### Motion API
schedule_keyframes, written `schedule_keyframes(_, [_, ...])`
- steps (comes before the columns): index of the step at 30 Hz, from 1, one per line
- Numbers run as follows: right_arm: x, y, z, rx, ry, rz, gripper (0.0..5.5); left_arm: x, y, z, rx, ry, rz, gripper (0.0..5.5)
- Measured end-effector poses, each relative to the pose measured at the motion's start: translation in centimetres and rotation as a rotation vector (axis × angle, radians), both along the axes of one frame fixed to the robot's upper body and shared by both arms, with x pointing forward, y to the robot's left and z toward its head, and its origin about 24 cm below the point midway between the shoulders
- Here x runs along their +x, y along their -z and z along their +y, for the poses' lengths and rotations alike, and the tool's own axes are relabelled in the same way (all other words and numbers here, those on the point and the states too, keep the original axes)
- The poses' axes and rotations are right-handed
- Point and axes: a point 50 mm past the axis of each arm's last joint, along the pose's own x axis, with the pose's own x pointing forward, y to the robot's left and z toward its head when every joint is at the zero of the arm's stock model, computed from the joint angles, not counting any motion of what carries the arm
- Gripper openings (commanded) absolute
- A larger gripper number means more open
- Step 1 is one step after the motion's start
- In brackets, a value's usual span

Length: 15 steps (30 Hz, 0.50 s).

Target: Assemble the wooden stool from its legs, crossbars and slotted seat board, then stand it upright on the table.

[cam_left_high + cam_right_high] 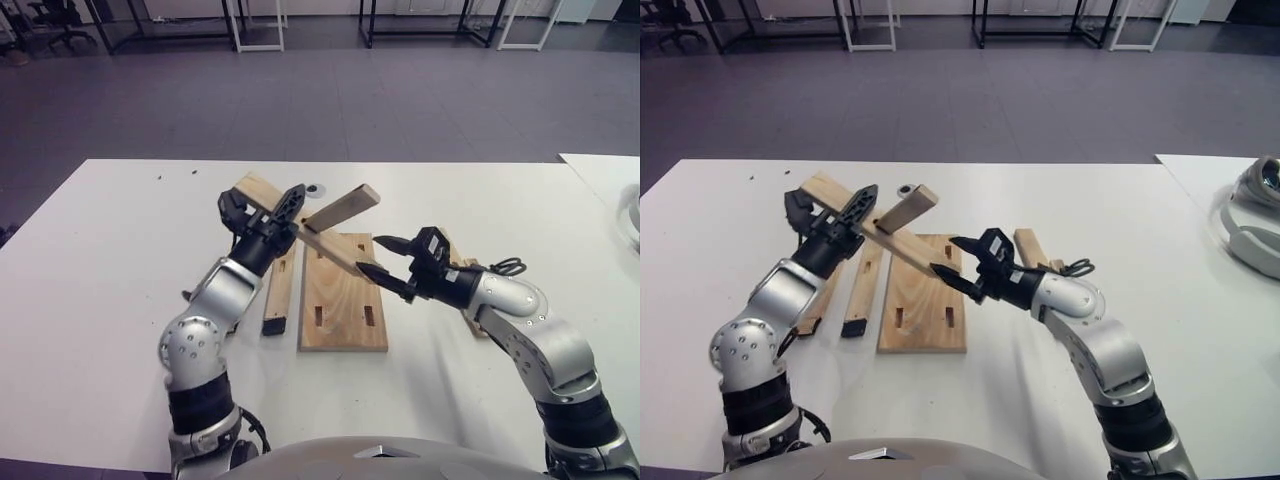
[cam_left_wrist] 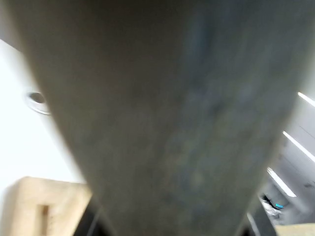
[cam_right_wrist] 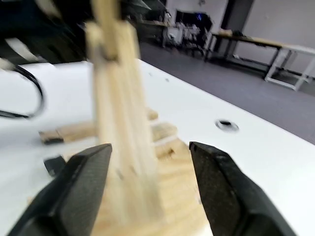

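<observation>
Left gripper [image 1: 262, 213] seemingly clamped on wooden leg [image 1: 325, 245]; right gripper [image 1: 374, 256] spread open at its tip

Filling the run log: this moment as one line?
left gripper: shut on crossed pieces, raised | right gripper: open at their lower end | seat board: flat on table

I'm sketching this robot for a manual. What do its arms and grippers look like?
Left arm and right arm: silver rounded shells, black joints. Left gripper and right gripper: black, two tapered fingers each. Black cable loops at the left arm's lower joint.
</observation>
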Motion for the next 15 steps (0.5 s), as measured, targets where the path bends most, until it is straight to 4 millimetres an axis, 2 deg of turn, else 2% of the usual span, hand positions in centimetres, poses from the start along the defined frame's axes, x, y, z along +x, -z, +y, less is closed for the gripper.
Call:
schedule_keyframes(2, [-0.4, 1.4, -2.2, -0.121, 0.056, 0.040, 2.93, -2.0, 0.2, 1.4, 0.112, -0.080, 0.052, 1.01])
schedule_keyframes(5, [-0.6, 3.9, -3.3, -0.284, 0.077, 0.087, 2.93, -3.5, 0.2, 1.9, 0.210, -0.128, 0.103, 1.01])
schedule_keyframes(6, [-1.0, 5.2, -3.1, -0.322, 0.061, 0.122, 2.93, -3.8, 0.2, 1.9, 0.270, -0.145, 0.114, 1.01])
schedule_keyframes(8, [-1.4, 6.3, -2.3, -0.357, 0.021, 0.138, 2.93, -4.1, 0.7, 1.7, 0.353, -0.154, 0.133, 1.01])
schedule_keyframes(15, [-2.2, 7.6, 0.0, -0.331, -0.044, 0.175, 2.93, -4.5, 1.7, 1.7, 0.490, -0.230, 0.082, 1.01])
